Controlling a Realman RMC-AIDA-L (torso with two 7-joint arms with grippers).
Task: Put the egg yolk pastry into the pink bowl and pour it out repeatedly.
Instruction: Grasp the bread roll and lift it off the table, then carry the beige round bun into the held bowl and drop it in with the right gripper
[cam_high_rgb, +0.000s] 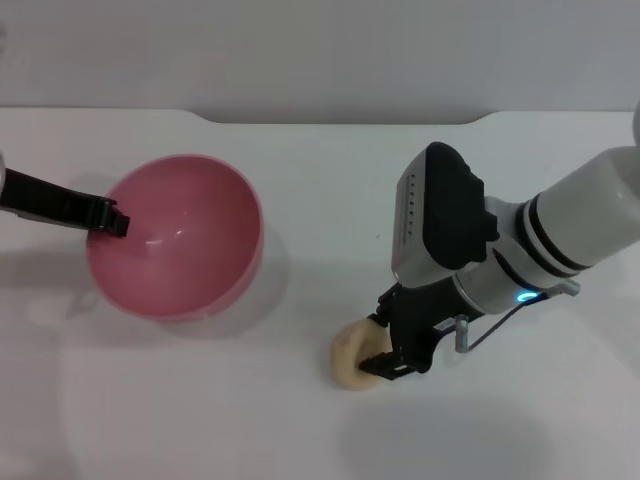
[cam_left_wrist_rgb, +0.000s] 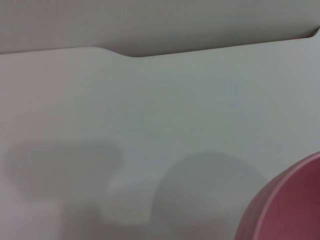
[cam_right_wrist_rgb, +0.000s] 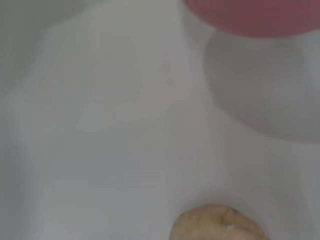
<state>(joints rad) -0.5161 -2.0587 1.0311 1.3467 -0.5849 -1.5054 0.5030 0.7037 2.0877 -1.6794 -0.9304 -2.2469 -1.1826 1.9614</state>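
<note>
1. Reaching in from the right side of the white table (cam_high_rgb: 300, 430), the right arm slants down and toward the middle, its white forearm ending in a black wrist housing.
2. At its tip, the right gripper (cam_high_rgb: 383, 347) is low over the table with its black fingers set on either side of the egg yolk pastry (cam_high_rgb: 352, 356); the jaws look pinched on the lump's right half.
3. The pastry sits at table level, right of centre and nearer the robot than the bowl; whether it rests on the surface or is lifted just clear of it cannot be told.
4. In the right wrist view, the pastry's creased tan top shows close up, with the bowl's pink edge farther off.
5. The left arm comes in from the left edge as a dark bar, and the left gripper (cam_high_rgb: 112, 219) meets the left rim of the pink bowl (cam_high_rgb: 185, 235).
6. Its jaws appear closed on that rim, one tip just inside the bowl.
7. The bowl is tipped, its opening turned up and toward the camera, and nothing lies inside it.
8. It is well apart from the pastry, on the left half of the table.
9. Count: one pastry, one bowl, two grippers.
</note>
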